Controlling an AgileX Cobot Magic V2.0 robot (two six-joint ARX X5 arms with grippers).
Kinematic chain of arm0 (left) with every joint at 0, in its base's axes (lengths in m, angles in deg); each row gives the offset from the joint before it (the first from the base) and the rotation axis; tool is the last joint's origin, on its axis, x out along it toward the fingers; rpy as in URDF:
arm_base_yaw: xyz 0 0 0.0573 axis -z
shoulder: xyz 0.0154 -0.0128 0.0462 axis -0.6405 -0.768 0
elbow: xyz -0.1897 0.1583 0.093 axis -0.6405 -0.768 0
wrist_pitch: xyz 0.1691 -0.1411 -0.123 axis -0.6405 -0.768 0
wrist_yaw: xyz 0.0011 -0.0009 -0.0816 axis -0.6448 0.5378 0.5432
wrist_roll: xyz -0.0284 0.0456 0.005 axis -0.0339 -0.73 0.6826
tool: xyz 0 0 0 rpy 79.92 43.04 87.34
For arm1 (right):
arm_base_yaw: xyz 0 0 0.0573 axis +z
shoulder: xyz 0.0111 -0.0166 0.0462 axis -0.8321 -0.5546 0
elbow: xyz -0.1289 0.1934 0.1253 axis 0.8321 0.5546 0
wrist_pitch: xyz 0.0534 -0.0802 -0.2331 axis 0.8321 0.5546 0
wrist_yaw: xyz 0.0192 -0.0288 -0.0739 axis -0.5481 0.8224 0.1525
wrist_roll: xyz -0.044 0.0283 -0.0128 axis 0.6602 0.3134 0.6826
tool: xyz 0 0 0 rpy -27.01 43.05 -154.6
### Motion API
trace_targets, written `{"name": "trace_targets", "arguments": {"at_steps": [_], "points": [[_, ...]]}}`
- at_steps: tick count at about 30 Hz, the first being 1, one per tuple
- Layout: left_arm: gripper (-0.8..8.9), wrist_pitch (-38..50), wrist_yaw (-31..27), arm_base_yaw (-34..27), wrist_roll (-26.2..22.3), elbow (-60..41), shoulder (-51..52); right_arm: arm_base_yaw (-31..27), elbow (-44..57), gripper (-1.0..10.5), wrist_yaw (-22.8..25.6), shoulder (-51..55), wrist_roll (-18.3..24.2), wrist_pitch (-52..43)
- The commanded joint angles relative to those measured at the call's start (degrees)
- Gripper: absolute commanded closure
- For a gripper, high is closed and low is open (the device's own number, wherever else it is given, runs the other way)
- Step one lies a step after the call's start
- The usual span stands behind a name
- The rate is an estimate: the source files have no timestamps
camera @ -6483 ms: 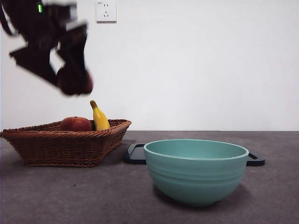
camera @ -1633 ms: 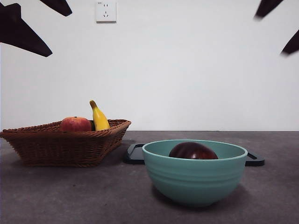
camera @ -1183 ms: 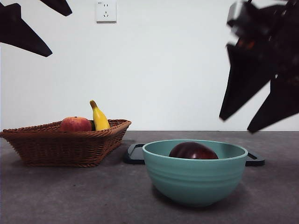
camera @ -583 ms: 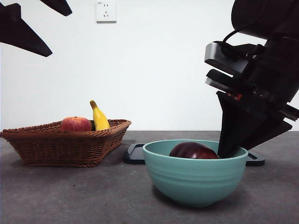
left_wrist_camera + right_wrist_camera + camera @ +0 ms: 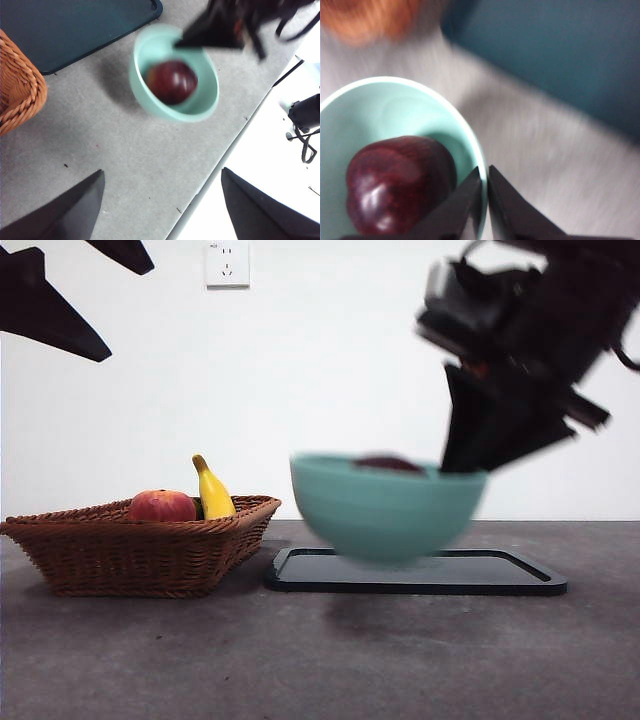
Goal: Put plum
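Where bowl (image 5: 385,505) sat on table, right tool (image 5: 484,175) now lifts it

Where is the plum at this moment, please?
The plum lies inside the teal bowl, which the right gripper holds by its rim, lifted in front of the black tray, right of the wicker basket.

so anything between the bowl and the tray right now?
Nothing visible. The right claw holds the bowl by its rim, plum inside, in the air in front of the bare tray. Basket sits off to the side.
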Motion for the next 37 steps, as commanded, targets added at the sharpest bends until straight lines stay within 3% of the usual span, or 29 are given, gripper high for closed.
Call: {"name": "trace_targets", "arguments": {"at_steps": [1,7,13,22,37], "points": [[4.39,0.3,0.3,0.2,-0.4,0.6,-0.2,-1.2,-3.8,9.3,1.9,-0.7,-0.5,-0.2],[4.39,0.3,0.3,0.2,-0.4,0.6,-0.2,-8.3,-14.4,9.3,1.8,-9.0,0.4,0.0],[4.39,0.3,0.3,0.2,-0.4,0.6,-0.2,-11.7,-22.1,9.3,1.8,-21.0,1.2,-0.1],[4.39,0.3,0.3,0.2,-0.2,0.6,-0.2,-13.3,-23.4,9.3,1.7,-28.7,1.8,-2.9],[4.39,0.3,0.3,0.2,-0.2,0.6,-0.2,-13.4,-23.4,9.2,1.8,-31.4,1.7,-3.5]]}}
